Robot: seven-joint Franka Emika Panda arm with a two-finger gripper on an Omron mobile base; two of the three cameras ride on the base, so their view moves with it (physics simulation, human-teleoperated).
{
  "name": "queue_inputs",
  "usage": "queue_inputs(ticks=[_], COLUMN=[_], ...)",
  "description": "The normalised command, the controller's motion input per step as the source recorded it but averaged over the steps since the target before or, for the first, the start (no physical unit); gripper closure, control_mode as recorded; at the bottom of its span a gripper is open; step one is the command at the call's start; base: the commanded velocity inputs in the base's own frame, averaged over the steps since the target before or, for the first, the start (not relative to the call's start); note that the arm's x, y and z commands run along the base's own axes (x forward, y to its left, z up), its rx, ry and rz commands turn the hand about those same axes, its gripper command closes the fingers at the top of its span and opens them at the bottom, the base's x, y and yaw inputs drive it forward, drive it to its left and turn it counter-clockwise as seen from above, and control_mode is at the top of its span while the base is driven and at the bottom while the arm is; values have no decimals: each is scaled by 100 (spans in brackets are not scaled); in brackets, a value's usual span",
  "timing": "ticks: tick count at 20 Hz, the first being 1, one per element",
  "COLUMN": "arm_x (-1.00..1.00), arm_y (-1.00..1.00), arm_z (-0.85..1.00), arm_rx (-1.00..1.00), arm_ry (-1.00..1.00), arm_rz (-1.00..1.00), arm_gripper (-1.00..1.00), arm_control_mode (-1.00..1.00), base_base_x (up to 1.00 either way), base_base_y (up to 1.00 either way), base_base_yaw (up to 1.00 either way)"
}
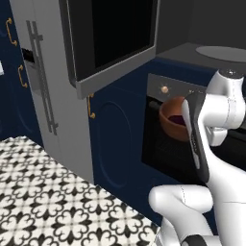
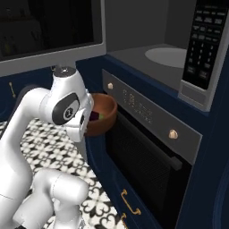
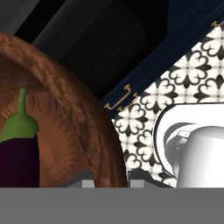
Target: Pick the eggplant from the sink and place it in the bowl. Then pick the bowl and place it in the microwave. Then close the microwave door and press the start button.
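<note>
The white arm rises from the base and bends at its elbow toward the black oven (image 2: 152,147), with the gripper (image 3: 109,177) clamped on the rim of the bowl (image 1: 174,116) and carrying it in the air just before the oven's front. The eggplant (image 3: 18,151) lies inside the bowl. Higher up, the microwave (image 2: 179,58) is open, its microwave door (image 1: 113,41) swung out to the left, and the cavity floor has free room.

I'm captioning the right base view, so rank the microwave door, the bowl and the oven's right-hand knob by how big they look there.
1. microwave door, largest, though nearest the camera
2. bowl, partly hidden by the arm
3. oven's right-hand knob, smallest
</note>
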Motion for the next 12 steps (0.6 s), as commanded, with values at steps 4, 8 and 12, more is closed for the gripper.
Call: queue_inputs(ticks=[4,8,12], arm_x=[-29,-26,-13], arm_y=[-3,-1,-15], arm_z=[44,55,57], arm_rx=[1,0,0], arm_ry=[-14,-19,-23], arm_rz=[-18,-29,-24], arm_gripper=[100,100,100], arm_control_mode=[-100,-100,-100], base_base_x=[0,0,0], base_base_y=[0,0,0], base_base_yaw=[0,0,0])
